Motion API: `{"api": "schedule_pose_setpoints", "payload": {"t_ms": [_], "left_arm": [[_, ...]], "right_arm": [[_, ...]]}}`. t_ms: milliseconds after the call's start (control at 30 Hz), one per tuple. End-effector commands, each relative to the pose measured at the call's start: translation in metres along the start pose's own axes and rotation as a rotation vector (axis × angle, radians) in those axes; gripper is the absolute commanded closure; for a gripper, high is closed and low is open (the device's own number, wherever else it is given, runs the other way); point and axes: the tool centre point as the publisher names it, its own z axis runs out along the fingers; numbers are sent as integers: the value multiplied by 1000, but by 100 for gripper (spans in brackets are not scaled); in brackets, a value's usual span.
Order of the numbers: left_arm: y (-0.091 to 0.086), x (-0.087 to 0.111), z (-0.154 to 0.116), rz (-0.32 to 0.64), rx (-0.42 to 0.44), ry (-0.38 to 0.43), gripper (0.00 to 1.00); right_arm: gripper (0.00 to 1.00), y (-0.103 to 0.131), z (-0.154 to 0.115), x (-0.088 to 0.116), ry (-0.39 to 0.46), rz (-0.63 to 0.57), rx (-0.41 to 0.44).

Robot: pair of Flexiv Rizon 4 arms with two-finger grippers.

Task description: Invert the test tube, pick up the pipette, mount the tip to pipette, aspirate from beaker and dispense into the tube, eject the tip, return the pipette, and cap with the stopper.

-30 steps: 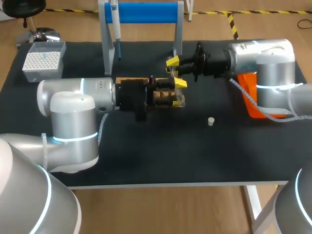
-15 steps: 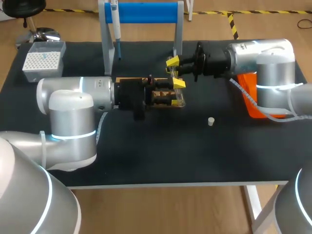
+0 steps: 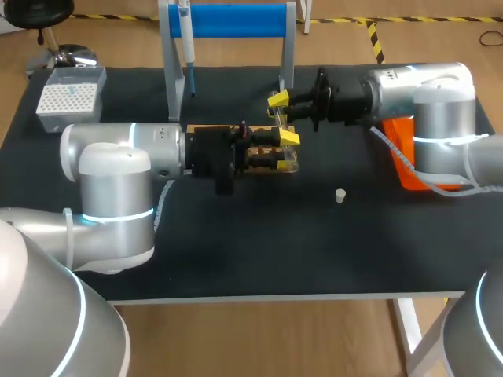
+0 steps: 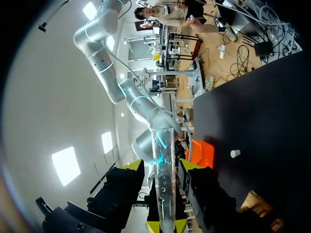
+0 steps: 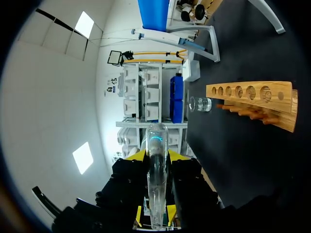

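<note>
One stopper lay nearest on the table. Past it, the left gripper and right gripper faced each other above the rack, the right with its fingers pinched on the tube, the left still closing around it; farthest back, the pipette hung from the stand.

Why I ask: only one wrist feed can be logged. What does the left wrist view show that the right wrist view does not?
Left wrist only: the stopper on the table, the orange bin and my right arm. Right wrist only: the beaker beside the wooden rack, and the blue-topped stand. Both: the test tube between that view's own fingers, and that rack, just a corner in the left wrist view.
</note>
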Motion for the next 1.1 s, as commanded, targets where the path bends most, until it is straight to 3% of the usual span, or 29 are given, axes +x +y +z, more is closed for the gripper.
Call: {"api": "schedule_pose_setpoints", "payload": {"t_ms": [33,267,400,533,600,633,867,900,933,967,1000,1100], "left_arm": [[2,0,0,-3,4,3,57],[2,0,1,-10,3,10,59],[2,1,1,-14,1,10,67],[3,1,1,-17,0,9,82],[3,1,1,-18,-1,8,98],[3,1,1,-19,-1,8,100],[4,2,0,-23,7,0,100],[4,2,0,-24,10,0,100],[3,2,0,-25,11,0,100],[3,2,-1,-25,10,0,100],[3,2,-1,-25,10,0,100],[3,2,-1,-25,10,0,100]], "right_arm": [[100,0,-1,1,-2,0,2],[100,0,-1,1,-2,0,2],[100,0,-1,1,-2,0,2],[100,0,-1,1,-2,0,2],[100,0,-1,1,-2,0,2],[100,0,-1,1,-2,0,2],[100,0,-1,1,-2,0,2],[82,0,-1,1,-2,0,2],[55,0,-1,1,-2,0,2],[13,0,-1,1,-2,0,2],[0,0,-1,1,-2,0,2],[0,0,-1,1,-2,0,2]]}}
